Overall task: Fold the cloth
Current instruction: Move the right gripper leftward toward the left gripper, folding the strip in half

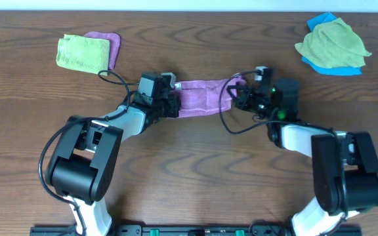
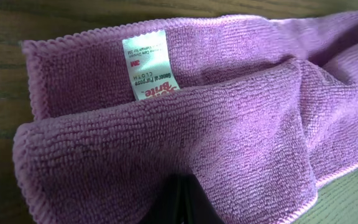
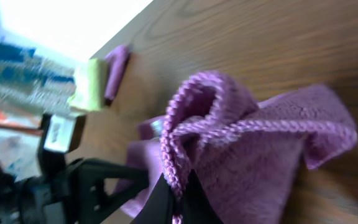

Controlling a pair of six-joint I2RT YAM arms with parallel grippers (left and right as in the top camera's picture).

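Item: cloth point(image 1: 205, 97), lilac microfibre, fuzzy pile, stitched hem. Location: middle of the bench point(image 1: 189, 170), drawn out as a narrow band between the two arms, each short end taken by one arm. Condition: in the left wrist view an upper layer lies doubled over a lower one, with the white label point(image 2: 146, 65) exposed on the lower layer near a corner; it reads as a partly folded cloth rather than a flat one. Left end effector point(image 1: 171, 103): fingers pressed together on the cloth's left end, the dark fingertips lying over the pile at the bottom of its own view. Right end effector point(image 1: 239, 98): pinching a gathered bunch of hem at the right end, the edge puckered into loops above the fingers. Purpose of hold, as judged: gripping opposite ends keeps the band taut and its edges aligned, so one end can be carried over to the other without the layers slipping. Other stock, well apart from the work: lime-green cloth point(image 1: 83, 52) folded on a second purple cloth point(image 1: 110, 44) at far left; crumpled green cloth point(image 1: 333, 44) over a blue cloth point(image 1: 321, 23) at far right.
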